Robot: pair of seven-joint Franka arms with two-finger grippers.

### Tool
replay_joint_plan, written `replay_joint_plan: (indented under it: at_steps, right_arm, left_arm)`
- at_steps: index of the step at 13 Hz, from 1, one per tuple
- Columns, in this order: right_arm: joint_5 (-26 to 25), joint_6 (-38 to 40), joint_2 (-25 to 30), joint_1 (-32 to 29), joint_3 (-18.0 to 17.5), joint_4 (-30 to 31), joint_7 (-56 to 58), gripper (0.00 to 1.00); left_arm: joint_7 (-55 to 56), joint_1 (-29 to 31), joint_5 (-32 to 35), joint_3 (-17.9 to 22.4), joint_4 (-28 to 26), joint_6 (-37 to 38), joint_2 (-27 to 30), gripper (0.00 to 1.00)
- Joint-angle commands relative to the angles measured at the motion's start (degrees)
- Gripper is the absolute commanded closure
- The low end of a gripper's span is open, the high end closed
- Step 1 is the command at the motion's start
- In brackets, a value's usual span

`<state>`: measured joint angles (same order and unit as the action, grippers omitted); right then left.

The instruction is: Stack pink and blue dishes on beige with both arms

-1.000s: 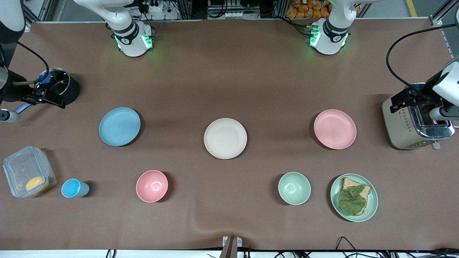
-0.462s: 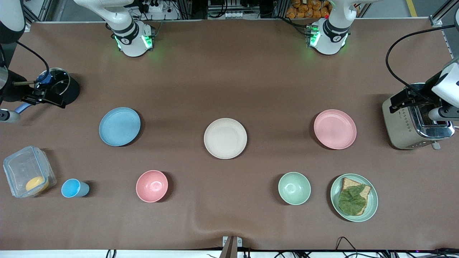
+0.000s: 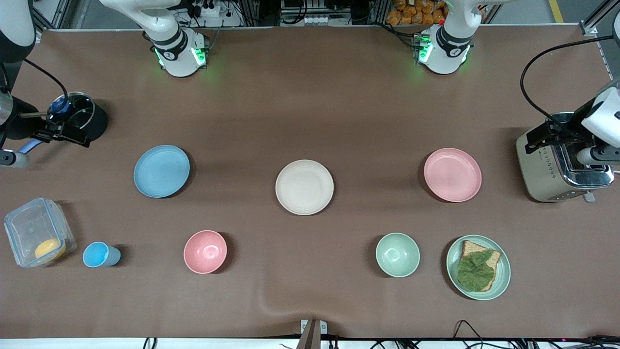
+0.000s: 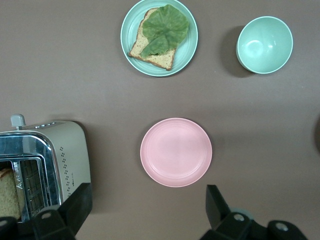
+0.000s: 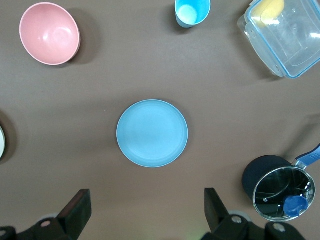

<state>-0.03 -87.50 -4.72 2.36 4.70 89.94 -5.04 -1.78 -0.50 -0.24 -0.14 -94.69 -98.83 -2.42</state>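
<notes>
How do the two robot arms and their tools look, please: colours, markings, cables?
Both arms are white with black bands; green lights glow at each base. The left tool and right tool have black fingers with wedge-shaped tips. A black cable loops beside each wrist.

- The left gripper (image 4: 145, 212) is cut off by the wrist picture's edge.
- The right gripper (image 5: 145, 212) is likewise cut off.
- The toaster (image 4: 42, 167) is cropped.

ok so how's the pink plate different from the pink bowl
The pink plate is flat, wide and low-rimmed; the pink bowl is smaller across and deeper. The plate lies toward the left arm's end of the table, the bowl nearer the front camera toward the right arm's end. Both are pink, round and empty.
</notes>
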Motion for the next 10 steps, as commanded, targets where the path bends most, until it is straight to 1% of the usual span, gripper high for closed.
replay_joint_plan:
  at_steps: [1,2,4,6,7,8,9,10]
  right_arm:
    - [-0.5,0.6,0.2,-1.3,-0.8,0.1,0.5,0.00]
    - [-0.5,0.8,0.1,-1.6,-0.8,0.3,0.6,0.00]
    - [-0.4,1.4,-0.9,-4.6,-0.8,1.0,2.8,0.00]
    - [0.0,0.1,-3.0,-9.0,-0.8,2.4,10.1,0.00]
    - [1.2,-0.8,-4.7,-11.0,-0.8,2.8,12.9,0.00]
    - [2.3,-2.6,-6.6,-13.0,-0.8,3.6,15.0,0.00]
    - [3.7,-6.0,-7.7,-13.8,-0.8,6.3,16.1,0.00]
    - [4.0,-11.6,-7.8,-13.8,-0.8,10.9,16.6,0.00]
  left_arm:
    - [-0.2,0.1,0.6,-0.1,0.6,0.8,-0.1,0.00]
    - [-0.2,0.2,0.6,-0.1,0.6,0.8,-0.2,0.00]
    - [-0.2,0.2,0.6,-0.1,0.6,0.8,-0.2,0.00]
    - [-0.3,0.2,0.6,-0.1,0.6,0.8,-0.2,0.00]
    - [-0.4,0.3,0.6,-0.1,0.6,0.8,-0.2,0.00]
    - [-0.3,0.3,0.6,-0.1,0.6,0.8,-0.2,0.00]
    - [-0.3,0.3,0.6,-0.1,0.4,0.9,-0.2,0.00]
    - [-0.2,0.3,0.6,-0.1,0.0,0.8,-0.6,0.00]
